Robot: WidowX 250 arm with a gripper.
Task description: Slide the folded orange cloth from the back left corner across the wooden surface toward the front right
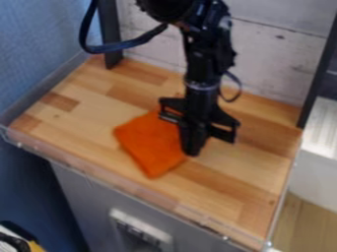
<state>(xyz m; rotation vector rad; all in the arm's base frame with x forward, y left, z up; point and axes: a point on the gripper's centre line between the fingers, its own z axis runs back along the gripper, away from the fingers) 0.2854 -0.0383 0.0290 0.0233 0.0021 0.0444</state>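
The black gripper (191, 147) hangs down over the middle of the wooden work surface, at the right side of an orange cloth (151, 144). The cloth lies flat, folded into a rough rectangle and turned at a slant. The lower end of the gripper overlaps the cloth's right edge in the view; whether it touches or pinches the fabric I cannot tell. Part of the cloth's upper right side is hidden behind the gripper.
The wooden table (243, 192) has a clear raised lip (131, 190) along its front. Dark upright posts (111, 37) stand at the back left and right, with a pale plank wall (283, 59) behind. A dark cable (125, 45) loops from the arm.
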